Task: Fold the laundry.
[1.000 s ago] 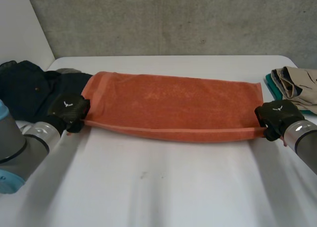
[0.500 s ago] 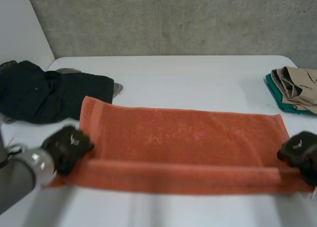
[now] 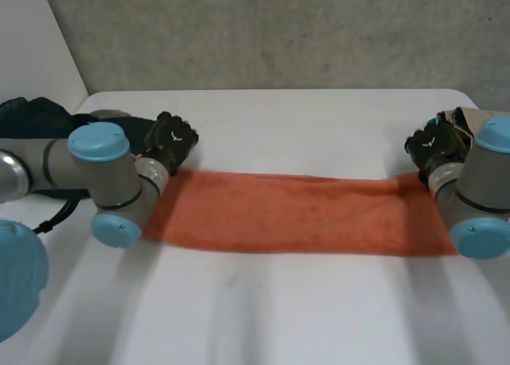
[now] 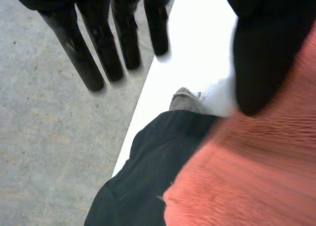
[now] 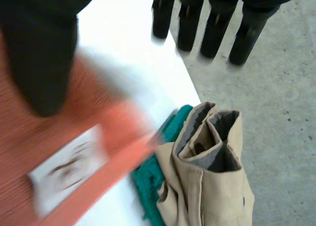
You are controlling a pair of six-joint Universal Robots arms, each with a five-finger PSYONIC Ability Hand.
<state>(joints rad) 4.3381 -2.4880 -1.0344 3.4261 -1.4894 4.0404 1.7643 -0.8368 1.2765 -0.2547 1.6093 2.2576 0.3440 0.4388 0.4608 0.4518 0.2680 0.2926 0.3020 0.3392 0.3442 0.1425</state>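
Observation:
An orange towel [image 3: 295,213] lies on the white table [image 3: 279,301] as a long folded strip. My left hand [image 3: 170,140] hovers at the towel's far left corner, open. In the left wrist view its fingers [image 4: 98,43] are straight and hold nothing, with the towel [image 4: 247,176] under the palm. My right hand [image 3: 433,146] is at the far right corner, also open. Its fingers [image 5: 212,23] point straight out over the table edge, above the towel's end [image 5: 29,152] and its white label [image 5: 69,171].
A dark garment pile [image 3: 32,118] lies at the left behind my left arm, its edge [image 4: 148,176] touching the towel's corner. A folded beige garment [image 5: 207,176] on teal cloth [image 5: 153,181] sits just beyond the towel's right end. The table's front half is bare.
Both hands carried the towel's near edge to the far side, folding it narrower, and opened, letting it go. Both arms now reach further across the table.

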